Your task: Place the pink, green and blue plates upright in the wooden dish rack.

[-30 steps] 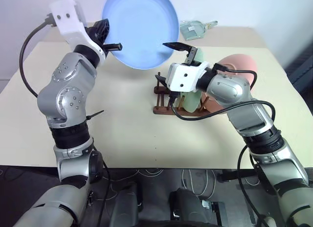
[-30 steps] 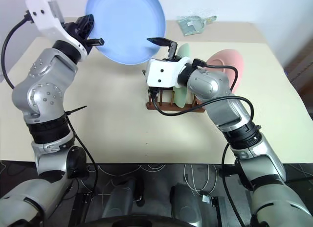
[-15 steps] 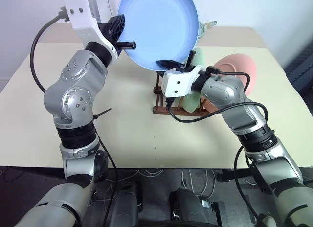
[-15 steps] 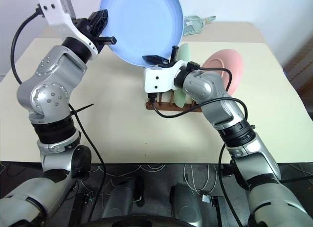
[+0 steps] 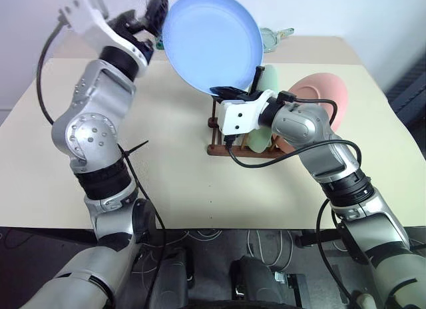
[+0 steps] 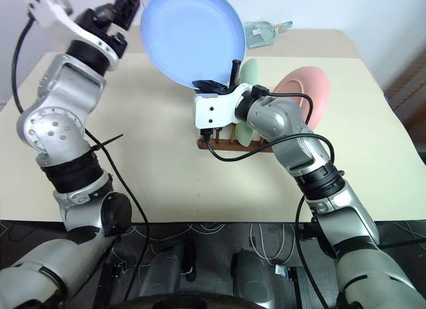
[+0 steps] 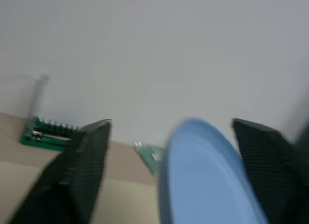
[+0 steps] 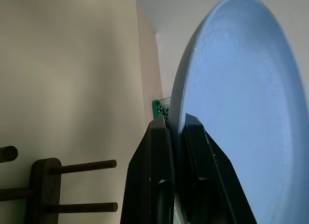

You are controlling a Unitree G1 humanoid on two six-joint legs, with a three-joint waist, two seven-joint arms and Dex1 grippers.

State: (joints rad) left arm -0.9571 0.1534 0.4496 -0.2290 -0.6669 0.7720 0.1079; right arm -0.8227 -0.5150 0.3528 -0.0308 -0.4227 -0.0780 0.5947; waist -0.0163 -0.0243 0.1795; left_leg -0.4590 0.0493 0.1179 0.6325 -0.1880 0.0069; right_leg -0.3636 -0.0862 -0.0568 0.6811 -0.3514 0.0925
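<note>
The blue plate (image 5: 213, 39) hangs tilted on edge above the wooden dish rack (image 5: 219, 149). My right gripper (image 5: 233, 91) is shut on its lower rim, and both fingers (image 8: 157, 175) pinch that rim in the right wrist view. My left gripper (image 5: 154, 6) is open at the plate's upper left edge. In the left wrist view the blue plate (image 7: 203, 175) stands between the spread fingers (image 7: 87, 166) with a gap only on the left side. The green plate (image 5: 269, 79) and the pink plate (image 5: 319, 99) stand upright in the rack behind my right hand.
The rack sits mid-table on the beige table (image 5: 166, 176); its free pegs (image 8: 72, 166) are at the near left end. A pale green see-through dustpan lies at the far edge. A green bit holder (image 7: 48, 134) stands far left at the back.
My right gripper has shut on the blue plate's lower rim. My left gripper has opened, let go of the rim and risen slightly. The plate now stands further right.
</note>
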